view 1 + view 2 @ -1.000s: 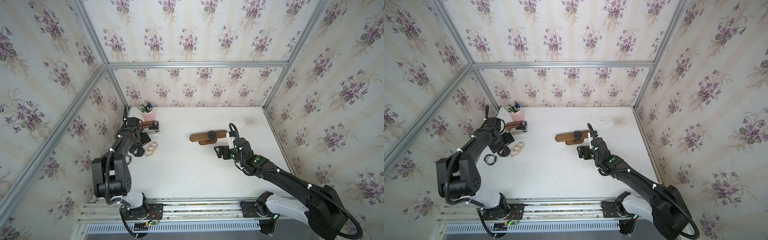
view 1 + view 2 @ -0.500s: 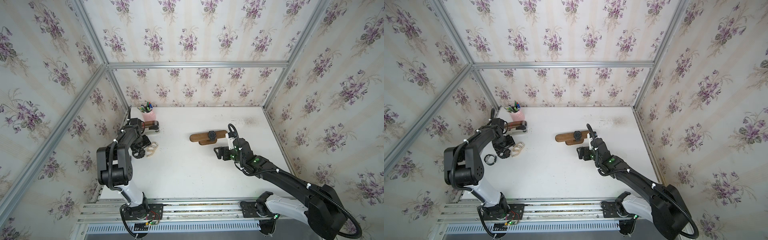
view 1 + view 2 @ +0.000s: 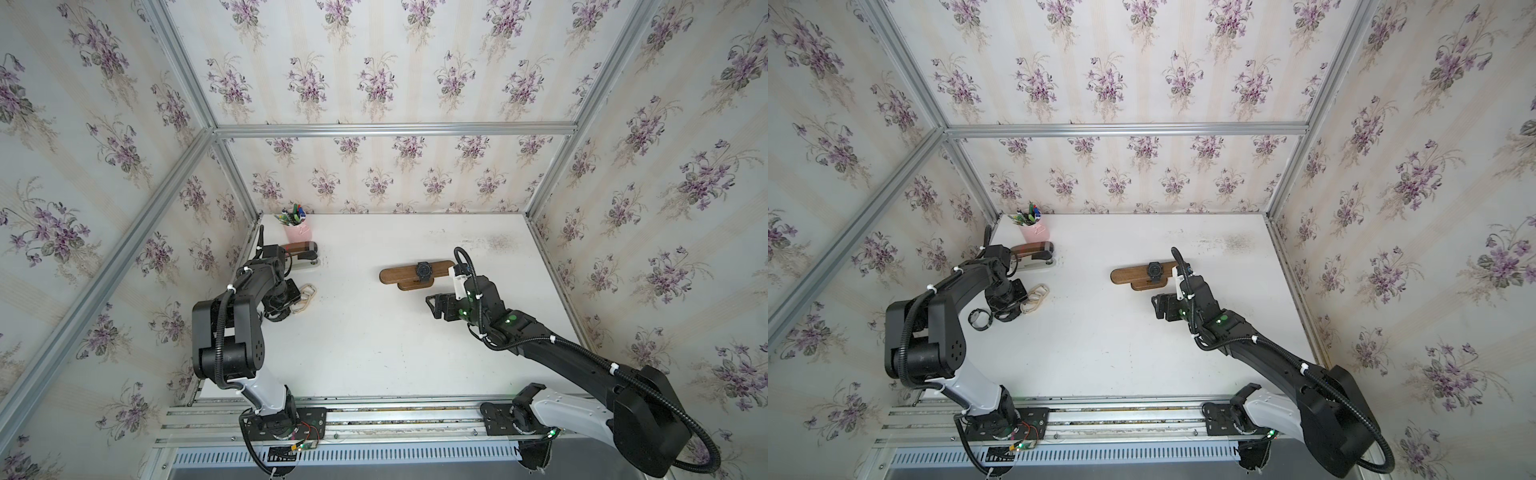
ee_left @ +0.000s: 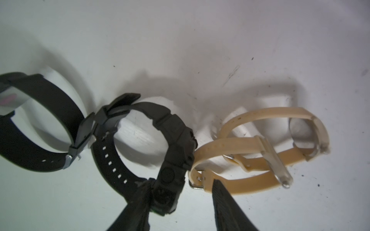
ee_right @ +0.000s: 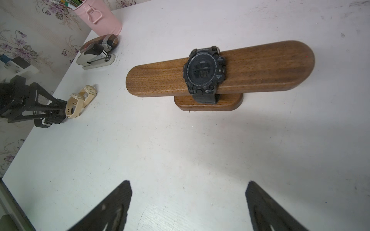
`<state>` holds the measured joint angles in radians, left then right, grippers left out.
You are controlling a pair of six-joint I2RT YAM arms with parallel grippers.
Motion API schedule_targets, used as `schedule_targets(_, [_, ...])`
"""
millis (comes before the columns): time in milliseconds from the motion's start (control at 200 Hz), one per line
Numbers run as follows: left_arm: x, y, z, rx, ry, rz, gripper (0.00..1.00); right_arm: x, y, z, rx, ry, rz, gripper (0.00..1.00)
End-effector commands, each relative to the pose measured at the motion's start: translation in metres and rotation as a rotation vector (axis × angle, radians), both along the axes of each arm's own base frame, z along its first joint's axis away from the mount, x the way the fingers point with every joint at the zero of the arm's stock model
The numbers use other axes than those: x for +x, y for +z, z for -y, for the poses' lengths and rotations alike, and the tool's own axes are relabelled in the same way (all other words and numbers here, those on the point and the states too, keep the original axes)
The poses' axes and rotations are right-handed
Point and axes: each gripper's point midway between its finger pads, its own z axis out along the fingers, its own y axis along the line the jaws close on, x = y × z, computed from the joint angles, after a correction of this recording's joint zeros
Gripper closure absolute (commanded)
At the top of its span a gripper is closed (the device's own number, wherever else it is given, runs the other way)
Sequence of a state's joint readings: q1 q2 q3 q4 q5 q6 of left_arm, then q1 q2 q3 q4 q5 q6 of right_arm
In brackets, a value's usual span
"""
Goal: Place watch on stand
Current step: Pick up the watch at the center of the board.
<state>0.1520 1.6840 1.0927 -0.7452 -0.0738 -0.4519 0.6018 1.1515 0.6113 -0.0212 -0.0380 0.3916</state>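
Black and chunky, the loose digital watch [image 4: 170, 160] lies on its side on the white table [image 4: 220, 50], buckled into a loop, at the lower centre of the left wrist view. The left gripper [image 4: 181, 186] straddles its case. One finger [image 4: 138, 204] touches the case; the opposite one [image 4: 224, 204] stands apart from it, over a beige strap. The jaws are therefore parted and not yet pinching. The right gripper [image 5: 188, 185] is spread wide and holds nothing.

In both top views the stand [image 3: 399, 275] sits right of centre, well apart from the left gripper at the left middle, so the carry would likely run rightward across the frame. Its long bar lies left to right, with its bare left end pointing toward the left arm. That end looks the likelier entry for the loop. The right arm is nearer the stand, and the left arm is nearer the loose watches.

Counted, there is one stand and five watches:
- one mounted watch [image 5: 204, 74] wrapped around the bar
- the straddled one
- a slim black watch [image 4: 30, 158]
- two beige watches [image 5: 77, 100] touching each other

There is also one stapler [image 5: 96, 58] and one pink cup [image 5: 100, 18] of pens.
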Motion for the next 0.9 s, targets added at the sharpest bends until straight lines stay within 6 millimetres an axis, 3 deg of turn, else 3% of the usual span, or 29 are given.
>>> schedule_targets(0, [0.005, 0.0, 0.003, 0.003, -0.006, 0.006, 0.57, 0.002, 0.008, -0.006, 0.022, 0.02, 0.026, 0.1])
schedule_targets(395, [0.009, -0.004, 0.004, -0.001, -0.019, -0.001, 0.79, 0.004, 0.011, -0.009, 0.025, 0.03, 0.027, 0.11])
schedule_targets(550, [0.009, -0.003, 0.005, 0.001, -0.023, 0.003, 0.83, 0.004, 0.01, -0.011, 0.025, 0.039, 0.022, 0.11])
schedule_targets(894, [0.012, 0.032, 0.004, 0.093, -0.047, 0.107, 0.89, 0.003, 0.018, -0.012, 0.044, 0.042, 0.029, 0.11])
